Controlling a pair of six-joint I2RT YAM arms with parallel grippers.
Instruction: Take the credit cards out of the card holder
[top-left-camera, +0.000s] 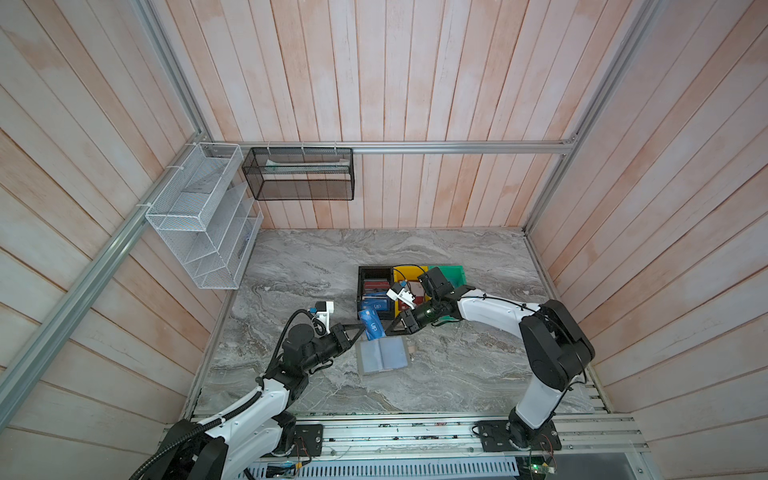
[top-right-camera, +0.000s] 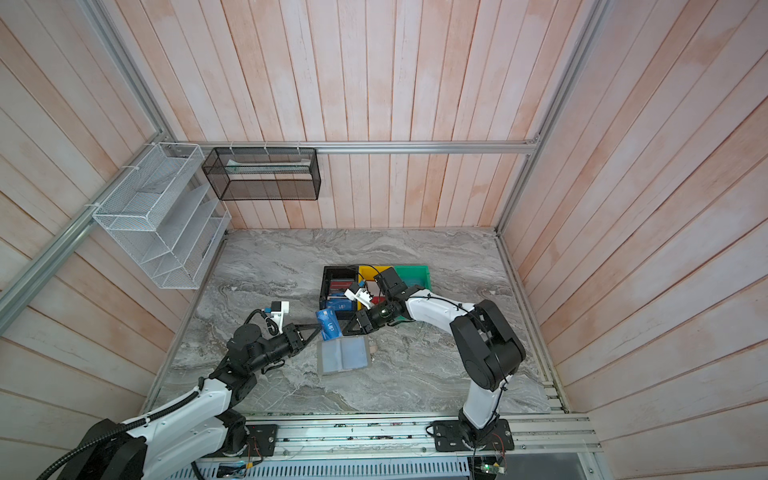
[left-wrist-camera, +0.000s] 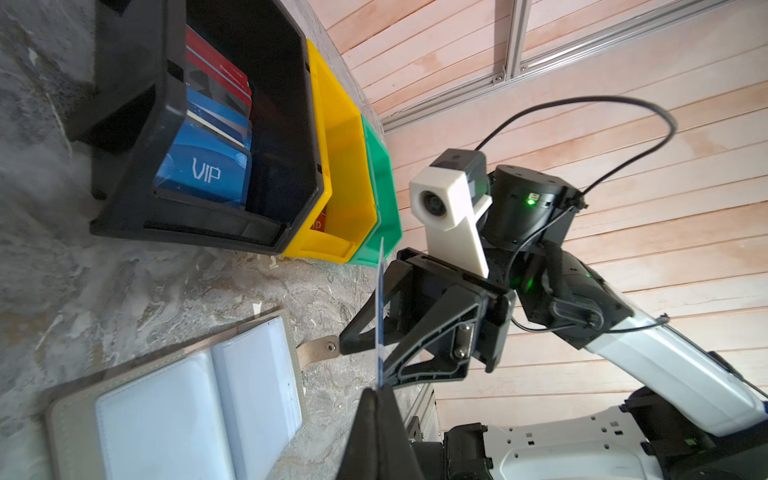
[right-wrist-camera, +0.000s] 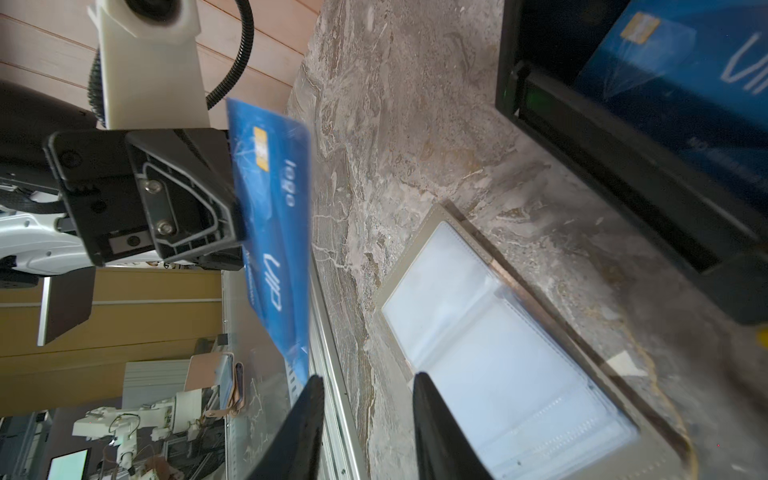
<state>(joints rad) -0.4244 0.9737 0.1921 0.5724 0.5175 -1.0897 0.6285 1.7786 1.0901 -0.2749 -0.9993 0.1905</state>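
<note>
Between my two claws, lifted clear of the marbled grey tabletop (top-left-camera: 457, 374), a thin blue plastic card with pale VIP lettering (top-left-camera: 371, 326) is hanging on edge. My left claw (top-left-camera: 363, 329) is pinching one long edge of it, fingers pressed together on the plastic. My right claw (top-left-camera: 389, 330) is facing it from the card's other side with its fingers spread and nothing between them. In the right wrist view the card's lower corner is sitting close beside one fingertip (right-wrist-camera: 311, 386), and I cannot tell whether they are touching.

Directly below both claws, the flat grey book-like card holder (top-left-camera: 382, 355) is lying open on the tabletop, pale translucent pockets facing up. They are looking empty to me, though I cannot rule out a whitish card inside.

Just beyond the claws, a black plastic bin (top-left-camera: 360, 286) is holding several cards, one of them another blue VIP card (left-wrist-camera: 203, 170). A yellow bin (top-left-camera: 405, 273) and a green bin (top-left-camera: 451, 274) are lined up beside it.

I am judging this as the carry-off step: the card is out of the holder and needs setting down. Next, I am expecting to draw the right claw back, lift the card over the black bin's front lip, and only then spread the left fingers.
</note>
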